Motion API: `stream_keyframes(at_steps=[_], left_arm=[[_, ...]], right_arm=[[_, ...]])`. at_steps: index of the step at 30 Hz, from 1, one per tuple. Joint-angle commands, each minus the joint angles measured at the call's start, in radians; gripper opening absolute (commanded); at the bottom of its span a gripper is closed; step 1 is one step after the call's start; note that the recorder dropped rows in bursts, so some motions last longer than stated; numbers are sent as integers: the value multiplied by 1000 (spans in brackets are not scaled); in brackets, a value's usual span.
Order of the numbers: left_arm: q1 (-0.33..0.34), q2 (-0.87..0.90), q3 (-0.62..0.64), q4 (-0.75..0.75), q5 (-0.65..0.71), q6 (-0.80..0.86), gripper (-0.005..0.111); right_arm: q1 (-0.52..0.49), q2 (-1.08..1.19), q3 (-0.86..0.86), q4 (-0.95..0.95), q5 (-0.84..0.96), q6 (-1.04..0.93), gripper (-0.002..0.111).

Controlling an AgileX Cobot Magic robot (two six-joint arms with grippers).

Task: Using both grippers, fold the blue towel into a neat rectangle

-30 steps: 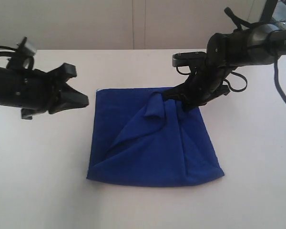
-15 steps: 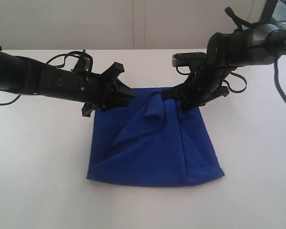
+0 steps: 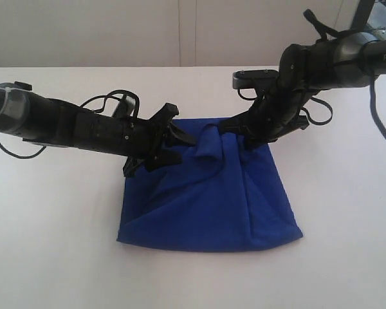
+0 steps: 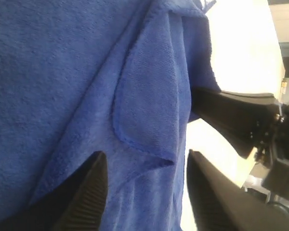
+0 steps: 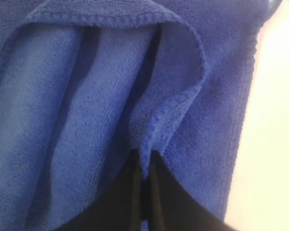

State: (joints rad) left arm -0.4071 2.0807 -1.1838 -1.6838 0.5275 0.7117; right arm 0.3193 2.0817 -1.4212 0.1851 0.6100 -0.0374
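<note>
The blue towel (image 3: pixel 206 206) lies rumpled and partly folded on the white table, with a raised fold near its far edge. My left gripper (image 3: pixel 183 147) hovers open over the towel's far left part, its ribbed fingers (image 4: pixel 89 192) spread either side of a loose folded flap (image 4: pixel 149 96), holding nothing. My right gripper (image 3: pixel 237 132) is at the towel's far right and is shut on the stitched hem. In the right wrist view the gripper (image 5: pixel 143 158) pinches that hem (image 5: pixel 183 103) between its black tips.
The white table (image 3: pixel 58 244) surrounds the towel on all sides, and a pale wall runs behind it. The right arm's black body (image 4: pixel 241 120) shows close beyond the left gripper's fingers. Cables hang from both arms.
The left arm has swung in from the left to the towel's far left part, and its jaws have opened partway. The right gripper and the pinched hem have stayed put.
</note>
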Motion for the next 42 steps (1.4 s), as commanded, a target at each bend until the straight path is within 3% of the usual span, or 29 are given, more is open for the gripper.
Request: stream_keyframes(at_steps=[1,18,28,42], left_arm=[[-5,5,-6,-43,11,5,56],[-48,76,-109,-54,-2,24,56],[-30,72,-109,224,22,-125,56],[-25,74,-109,69,-23,-130,56]], right_arm=[[-11,-4,4,2,-12,-1,0],[-11,-4,4,2,-8,-1,0],[-11,-4,4,2,-10,-1,0],[-11,-4,4,2,-10,-1,0]])
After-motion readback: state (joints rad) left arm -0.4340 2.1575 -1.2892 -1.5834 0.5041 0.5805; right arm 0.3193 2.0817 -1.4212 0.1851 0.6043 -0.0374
